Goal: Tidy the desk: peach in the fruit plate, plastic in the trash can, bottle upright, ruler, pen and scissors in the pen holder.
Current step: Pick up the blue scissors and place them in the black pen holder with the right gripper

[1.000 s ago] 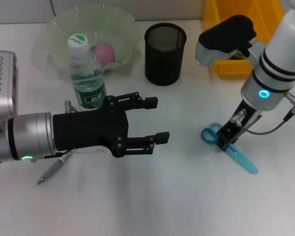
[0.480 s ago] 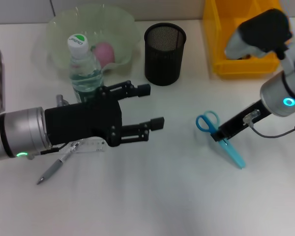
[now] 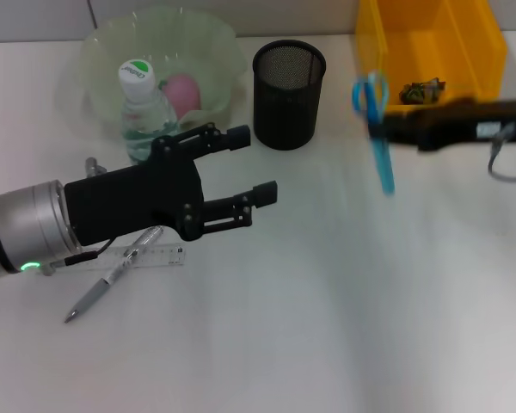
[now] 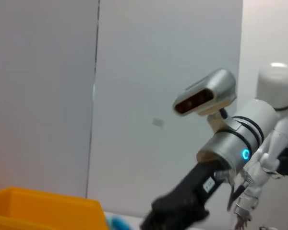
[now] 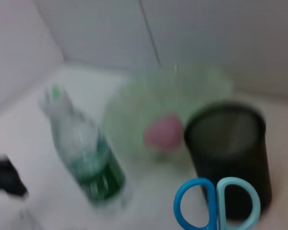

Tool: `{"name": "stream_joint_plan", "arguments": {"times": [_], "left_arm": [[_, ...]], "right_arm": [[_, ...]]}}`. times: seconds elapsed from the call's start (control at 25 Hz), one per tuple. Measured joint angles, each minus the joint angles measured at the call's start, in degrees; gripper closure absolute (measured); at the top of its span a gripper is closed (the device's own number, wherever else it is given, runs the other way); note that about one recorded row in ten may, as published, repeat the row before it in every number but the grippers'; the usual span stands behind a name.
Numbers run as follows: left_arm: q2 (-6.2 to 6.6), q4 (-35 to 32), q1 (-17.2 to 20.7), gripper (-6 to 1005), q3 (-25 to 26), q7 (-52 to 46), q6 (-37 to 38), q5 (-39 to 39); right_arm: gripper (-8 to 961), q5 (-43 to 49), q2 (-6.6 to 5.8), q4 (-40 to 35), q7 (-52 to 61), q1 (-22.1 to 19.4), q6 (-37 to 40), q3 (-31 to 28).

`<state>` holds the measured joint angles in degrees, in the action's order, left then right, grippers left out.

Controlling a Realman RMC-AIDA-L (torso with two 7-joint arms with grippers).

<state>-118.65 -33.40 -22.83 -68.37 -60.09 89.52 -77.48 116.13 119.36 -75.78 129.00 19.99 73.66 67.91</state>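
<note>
R gripper (image 3: 394, 123) up off the surface w/ the scissors (image 3: 375, 129) clamped in its fingers, blades hanging down, handles up, between the pen holder (image 3: 289, 83) and the yellow bin (image 3: 430, 43) near the far edge. L gripper (image 3: 249, 165) hovers mid-surface toward the L edge, fingers spread wide, nothing in them. Bottle (image 3: 146, 107) stands upright just behind it, against the fruit plate (image 3: 215, 43); peach (image 3: 185, 90) sits in the plate. Ruler (image 3: 150, 255) and pen (image 3: 107, 286) lie flat under the L arm, crossing each other.
</note>
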Motion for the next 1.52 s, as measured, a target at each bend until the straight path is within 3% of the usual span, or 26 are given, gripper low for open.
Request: {"name": "stream_joint_plan", "arguments": {"times": [0.2,0.48,0.88,1.2,1.52], "left_arm": [[-0.08,0.0,0.4,213,0.0,0.2,0.0,0.9],[-0.09,0.9,0.2,213,0.0,0.8,0.1,1.6],[-0.09,2.8,-0.3,213,0.0,2.8,0.2,2.4],[-0.09,2.9,0.0,213,0.0,2.9,0.2,2.4],[-0.09,3.0,0.4,214,-0.5,3.6,0.4,2.4]], "right_arm": [[666,-14.8,-0.06,9.1,-17.8,1.8,-1.4,-8.0],[650,-25.4,-0.16,26.2,-37.3,10.3,-5.5,-14.7],[626,-37.5,0.06,46.2,-58.4,21.2,-13.5,-14.2],[607,-37.8,0.22,53.3,-62.9,24.9,-15.8,-14.1],[588,-37.8,0.39,55.4,-67.2,25.9,-20.5,-10.9]]}}
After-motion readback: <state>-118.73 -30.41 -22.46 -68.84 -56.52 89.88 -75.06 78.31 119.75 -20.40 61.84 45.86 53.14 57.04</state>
